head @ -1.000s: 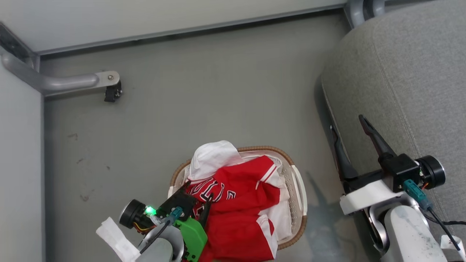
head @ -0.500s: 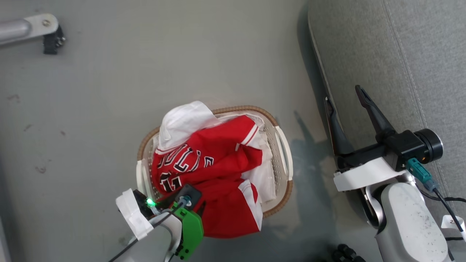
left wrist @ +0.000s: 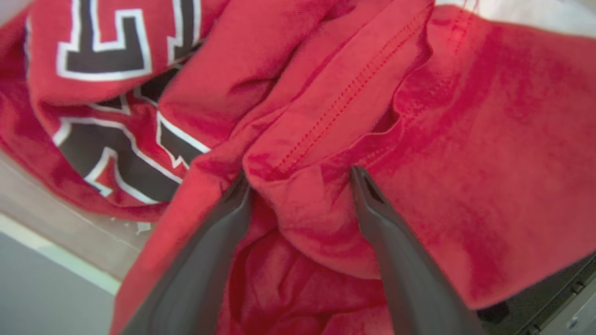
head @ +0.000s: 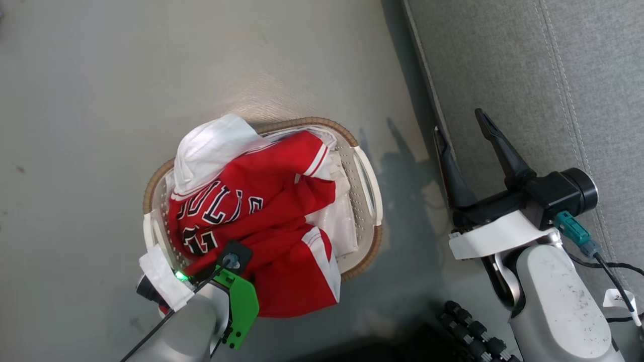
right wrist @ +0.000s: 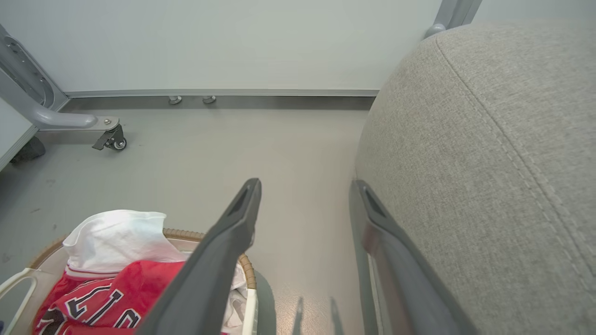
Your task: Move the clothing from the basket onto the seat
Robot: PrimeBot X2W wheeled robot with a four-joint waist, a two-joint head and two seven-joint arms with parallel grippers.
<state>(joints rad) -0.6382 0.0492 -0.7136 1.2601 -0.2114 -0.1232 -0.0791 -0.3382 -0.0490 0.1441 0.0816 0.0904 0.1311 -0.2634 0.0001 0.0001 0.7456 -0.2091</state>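
Barely begun | clothing (head: 261, 211) all in basket (head: 370, 186), lower left; seat (head: 503, 75) bare | left gripper (left wrist: 300, 174) spread astride a fold; right gripper (head: 459, 120) spread, empty

There is one small rounded white plastic lattice basket (head: 360, 201) with a brown woven rim. It holds at least two red garments with white trim (head: 274, 198): one lettered red top (head: 211, 206) and one red piece with a white side stripe (head: 294, 284). White clothing also shows beside and under the red. There is one large grey fabric seat (head: 503, 75). There are two pincers, the left pincer (left wrist: 300, 179) and the right pincer (head: 458, 121), and one small caster wheel (right wrist: 114, 142).
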